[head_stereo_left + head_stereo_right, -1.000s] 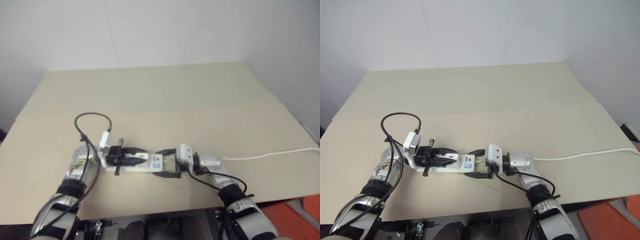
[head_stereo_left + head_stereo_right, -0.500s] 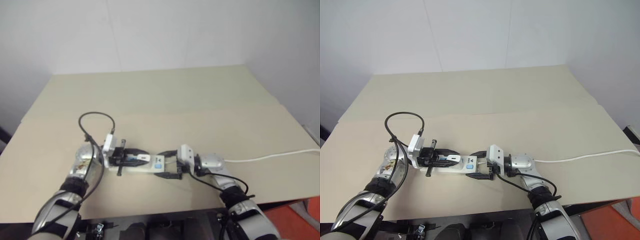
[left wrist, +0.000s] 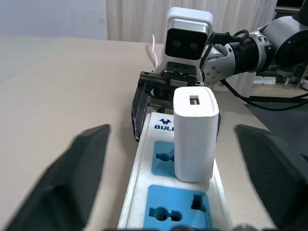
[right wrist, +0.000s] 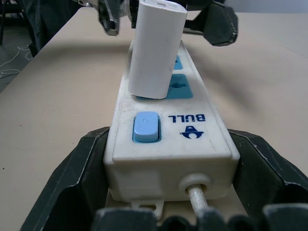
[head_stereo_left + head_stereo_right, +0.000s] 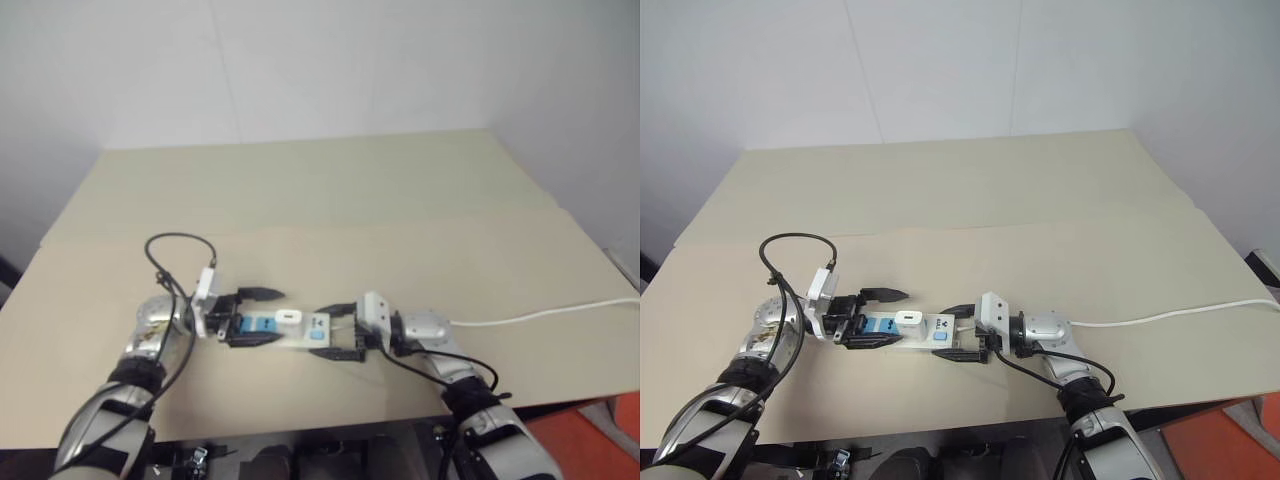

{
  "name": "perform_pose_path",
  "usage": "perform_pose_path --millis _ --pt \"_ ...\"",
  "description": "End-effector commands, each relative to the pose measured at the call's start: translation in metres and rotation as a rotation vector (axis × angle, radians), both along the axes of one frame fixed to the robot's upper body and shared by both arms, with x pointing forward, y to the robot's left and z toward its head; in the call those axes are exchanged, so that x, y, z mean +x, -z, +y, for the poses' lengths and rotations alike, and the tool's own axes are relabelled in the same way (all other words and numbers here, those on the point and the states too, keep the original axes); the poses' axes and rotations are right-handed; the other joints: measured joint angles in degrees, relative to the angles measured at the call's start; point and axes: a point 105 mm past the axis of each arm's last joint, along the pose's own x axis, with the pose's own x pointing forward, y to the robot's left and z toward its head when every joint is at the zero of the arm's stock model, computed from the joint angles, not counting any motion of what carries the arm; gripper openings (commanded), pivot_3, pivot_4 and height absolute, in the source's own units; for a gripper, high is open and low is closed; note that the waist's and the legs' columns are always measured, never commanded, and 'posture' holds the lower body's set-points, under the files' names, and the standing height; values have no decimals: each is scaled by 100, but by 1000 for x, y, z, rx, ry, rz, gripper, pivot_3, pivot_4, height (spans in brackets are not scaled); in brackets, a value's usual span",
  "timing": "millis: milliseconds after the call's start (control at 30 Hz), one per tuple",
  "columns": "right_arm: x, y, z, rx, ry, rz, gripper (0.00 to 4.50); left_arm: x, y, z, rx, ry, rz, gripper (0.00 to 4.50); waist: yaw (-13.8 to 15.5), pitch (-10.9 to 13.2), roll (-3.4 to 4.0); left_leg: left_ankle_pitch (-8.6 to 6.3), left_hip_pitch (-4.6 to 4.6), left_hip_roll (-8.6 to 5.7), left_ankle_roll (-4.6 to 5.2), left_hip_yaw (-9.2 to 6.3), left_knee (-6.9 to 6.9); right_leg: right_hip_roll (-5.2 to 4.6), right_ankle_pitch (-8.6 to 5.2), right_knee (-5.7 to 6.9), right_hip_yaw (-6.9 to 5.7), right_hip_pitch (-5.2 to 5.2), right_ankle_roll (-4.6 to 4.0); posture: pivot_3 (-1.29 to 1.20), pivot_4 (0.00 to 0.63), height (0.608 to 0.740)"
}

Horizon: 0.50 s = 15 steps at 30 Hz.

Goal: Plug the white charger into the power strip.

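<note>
The power strip (image 4: pixel 168 139) was white, with blue socket faces, a pale blue switch (image 4: pixel 146 126) and dark blue lettering. The charger (image 3: pixel 195 139) was plain white. Both grippers' fingers (image 3: pixel 79 173) were black. The tabletop (image 5: pixel 400 200) was plain beige.

The white charger (image 3: pixel 195 132), a small rounded block, is seated upright in a blue socket of the power strip (image 5: pixel 925 334). The strip, a long flat white bar with blue socket faces and a blue switch (image 4: pixel 146 126), is laid flat on the tan surface (image 5: pixel 1040 250).
</note>
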Motion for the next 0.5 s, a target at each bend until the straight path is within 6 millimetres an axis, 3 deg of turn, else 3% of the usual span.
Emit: perform_pose_path --millis 33,333,400,500 --pt "-21 29 0 -102 -89 79 3414 -3 -2 9 26 1 16 4480 -4 1 -2 0 -3 0 0 0 0 0 0 0 0 -3 0 0 150 740" --pt "-16 26 3 -67 -67 105 3414 2 -42 42 54 -91 -123 4480 -8 39 -51 -1 -29 3 0 0 -6 1 1 11 0 -58 -2 0 150 740" --pt "-15 25 3 -61 -60 101 4142 3 -53 57 54 -134 -136 4500 -23 41 -54 -2 -42 5 -1 1 -7 1 2 18 1 -71 -3 0 150 740" --pt "-14 24 2 -60 -57 100 4479 7 -65 75 48 -206 -138 4500 -23 47 -62 -2 -49 5 -2 3 -7 1 1 41 3 -86 -4 0 150 740"
